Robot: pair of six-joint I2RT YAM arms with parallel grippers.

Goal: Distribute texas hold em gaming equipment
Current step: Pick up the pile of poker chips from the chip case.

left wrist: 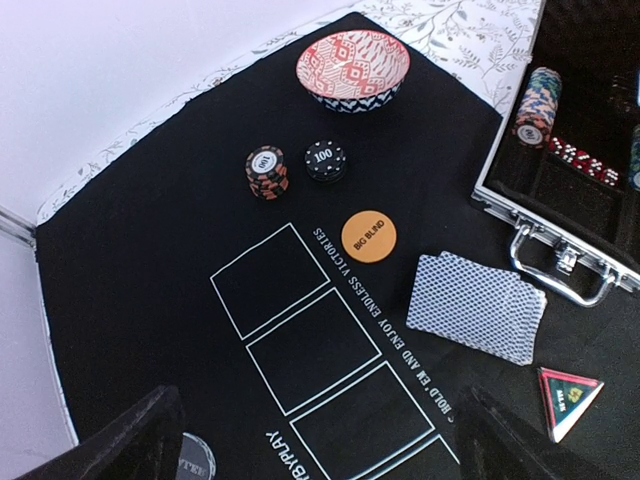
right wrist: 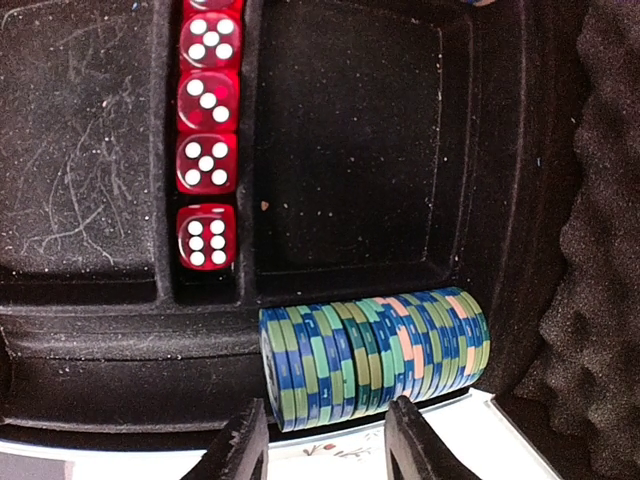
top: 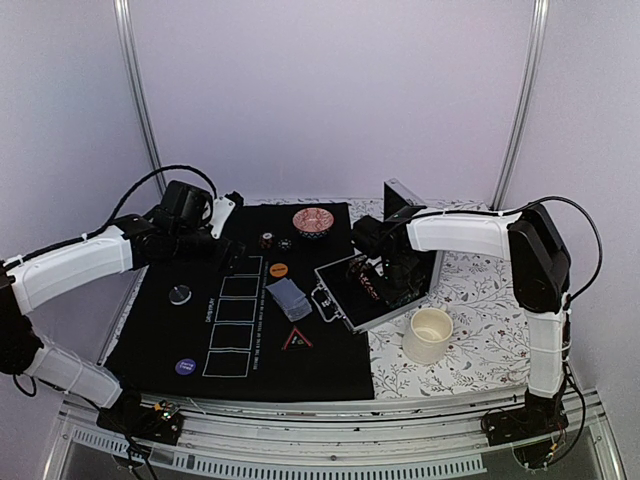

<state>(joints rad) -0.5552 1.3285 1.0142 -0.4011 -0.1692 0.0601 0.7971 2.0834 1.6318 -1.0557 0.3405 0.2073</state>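
On the black mat (top: pixel 160 330) lie a grey-blue card deck (top: pixel 289 298), an orange disc (top: pixel 279 268), a red triangle marker (top: pixel 296 340), a purple disc (top: pixel 185 366), and a dark disc (top: pixel 180 293). A red chip stack (left wrist: pixel 266 172) and a black chip (left wrist: pixel 325 160) sit near the bowl. My left gripper (left wrist: pixel 320 450) is open and empty above the mat's printed boxes, at the mat's far left in the top view (top: pixel 225 228). My right gripper (right wrist: pixel 325 445) is open inside the case, its fingers just in front of a row of green-blue chips (right wrist: pixel 375 360).
A red patterned bowl (top: pixel 313 220) stands at the mat's far edge. The open metal case (top: pixel 335 300) holds red dice (right wrist: pixel 207 130) and more chips (left wrist: pixel 535 105). A white cup (top: pixel 428 333) stands on the floral cloth right of the mat.
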